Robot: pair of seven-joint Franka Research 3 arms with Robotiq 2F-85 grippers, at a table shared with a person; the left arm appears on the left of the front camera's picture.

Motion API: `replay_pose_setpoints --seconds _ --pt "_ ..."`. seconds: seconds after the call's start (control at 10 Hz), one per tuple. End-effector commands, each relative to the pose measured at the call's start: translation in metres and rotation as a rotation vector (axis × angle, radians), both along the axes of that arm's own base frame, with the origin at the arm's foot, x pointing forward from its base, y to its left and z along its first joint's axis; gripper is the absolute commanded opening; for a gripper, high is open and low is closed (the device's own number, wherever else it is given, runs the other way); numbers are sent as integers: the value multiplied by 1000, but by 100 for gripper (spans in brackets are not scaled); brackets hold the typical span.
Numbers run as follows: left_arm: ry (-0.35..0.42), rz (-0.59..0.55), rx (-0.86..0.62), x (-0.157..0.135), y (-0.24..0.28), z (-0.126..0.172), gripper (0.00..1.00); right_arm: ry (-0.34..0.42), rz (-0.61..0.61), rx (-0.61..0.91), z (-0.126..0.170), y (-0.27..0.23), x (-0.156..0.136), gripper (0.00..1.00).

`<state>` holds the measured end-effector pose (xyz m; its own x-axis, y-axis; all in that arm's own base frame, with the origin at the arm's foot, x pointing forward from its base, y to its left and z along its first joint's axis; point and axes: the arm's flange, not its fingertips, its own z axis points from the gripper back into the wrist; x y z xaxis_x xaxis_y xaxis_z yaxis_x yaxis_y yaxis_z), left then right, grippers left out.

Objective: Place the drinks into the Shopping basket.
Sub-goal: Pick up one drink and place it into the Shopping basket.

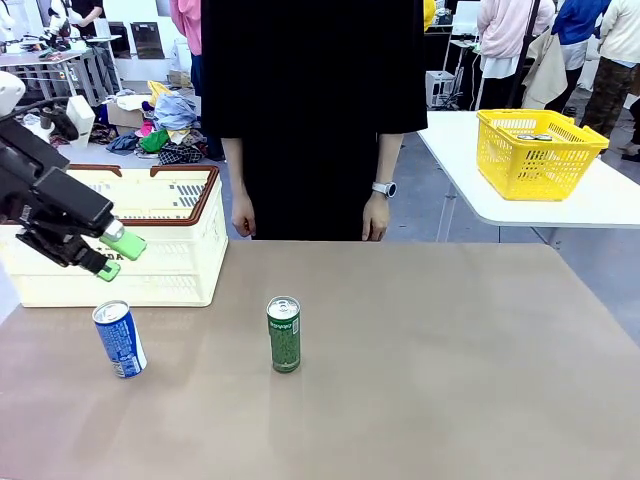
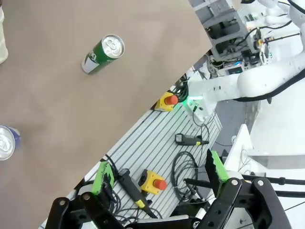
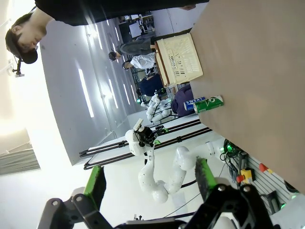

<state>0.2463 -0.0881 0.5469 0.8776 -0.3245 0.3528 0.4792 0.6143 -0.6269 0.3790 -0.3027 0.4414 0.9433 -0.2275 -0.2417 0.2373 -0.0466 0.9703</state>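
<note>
At the left edge of the front view, the left gripper [image 1: 117, 256] hangs above the worktop [image 1: 450, 350] with its green-padded jaws spread apart and nothing between them. Along the bottom of the right wrist view, the right gripper [image 3: 150, 179] is likewise spread wide and holds nothing, with open room beyond its fingers.

Just below the left gripper in the front view, the blue can [image 1: 120, 338] stands on the brown worktop, apart from the fingers. To its right, nearer the middle of the frame, the green can [image 1: 284, 334] stands upright, well apart from the blue one. Behind the left gripper, the Shopping basket [image 1: 180, 262] sits at the far left of the worktop, beyond both cans.

At the far edge, top centre of the frame, a person in black stands with both hands [image 1: 243, 215] hanging at the sides. In the upper right, a yellow basket [image 1: 535, 150] rests on a separate white table [image 1: 600, 200].
</note>
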Motion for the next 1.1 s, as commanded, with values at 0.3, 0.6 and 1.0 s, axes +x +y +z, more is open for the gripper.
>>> replay_pose_setpoints --seconds 0.3,0.6,1.0 --pt "-24 9 310 43 -137 -33 100 6 13 -5 4 0 -2 100" --pt "-143 82 467 55 -192 -62 100 6 13 -5 4 0 -2 100" --pt "14 202 639 84 -234 -101 100 6 13 -5 4 0 -2 100"
